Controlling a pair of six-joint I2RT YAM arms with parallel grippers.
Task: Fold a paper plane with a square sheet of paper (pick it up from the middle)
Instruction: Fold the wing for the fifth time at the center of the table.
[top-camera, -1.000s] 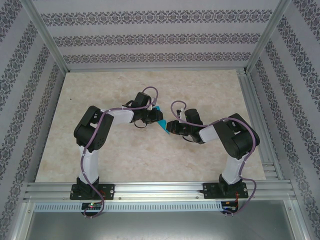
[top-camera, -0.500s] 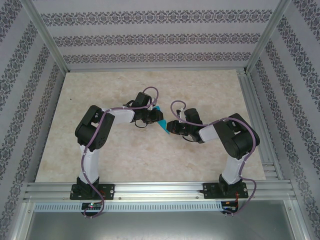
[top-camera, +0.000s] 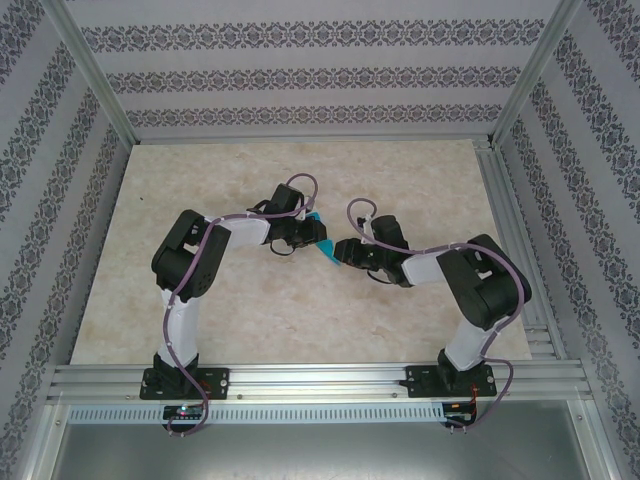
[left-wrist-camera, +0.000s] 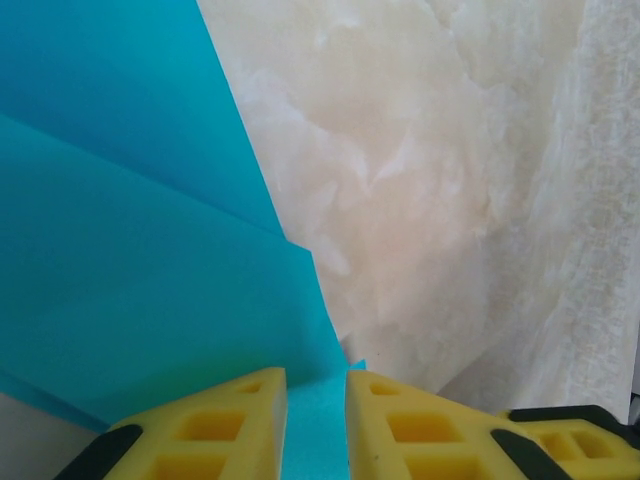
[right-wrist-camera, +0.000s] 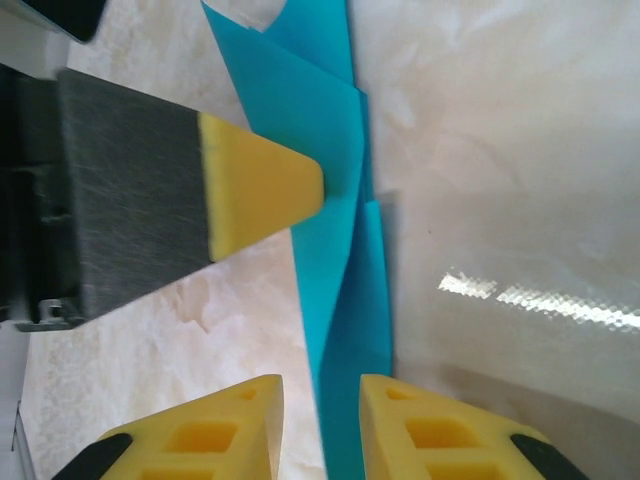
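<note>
We pressed on the paper (left-wrist-camera: 130, 250) with our left fingers (left-wrist-camera: 215, 425), but our right fingers (right-wrist-camera: 430, 435) stood loose around it, so it could slip crooked.

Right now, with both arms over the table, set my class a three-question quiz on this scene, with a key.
1. True or false: the teal paper lies flat and unfolded on the table.
2. What sits between the left gripper fingers? A) a cable B) teal paper C) nothing
3. What colour are the fingertips of the right gripper?
Key: 1 false; 2 B; 3 yellow.
</note>
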